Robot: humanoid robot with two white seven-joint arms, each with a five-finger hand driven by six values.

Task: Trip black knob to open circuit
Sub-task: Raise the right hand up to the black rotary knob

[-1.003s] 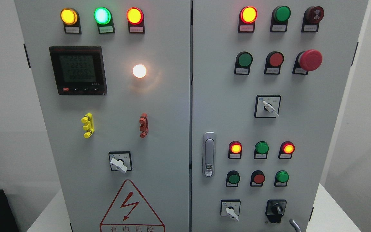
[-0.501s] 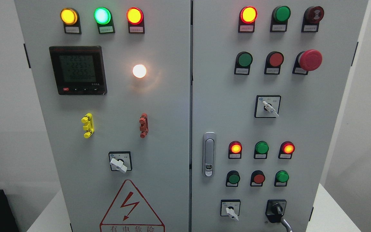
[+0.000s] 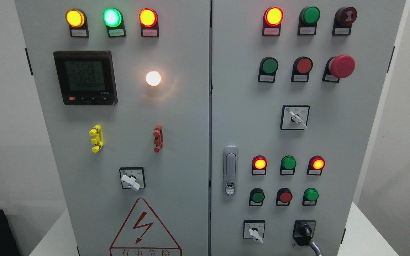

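Black knob (image 3: 305, 232) sits at the bottom right of the grey cabinet's (image 3: 176, 117) right door, just right of a white-handled selector switch (image 3: 254, 232). One grey finger of the right hand (image 3: 314, 246) rises from the bottom edge and meets the knob's lower right side. Whether the fingers are clenched, released or grasping, I cannot tell; only that tip shows. Above, red indicator lamps (image 3: 259, 163) glow beside a green one (image 3: 288, 163).

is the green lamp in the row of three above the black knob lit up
No, the green lamp looks dark, while the red lamps on either side of it, left and right, glow.
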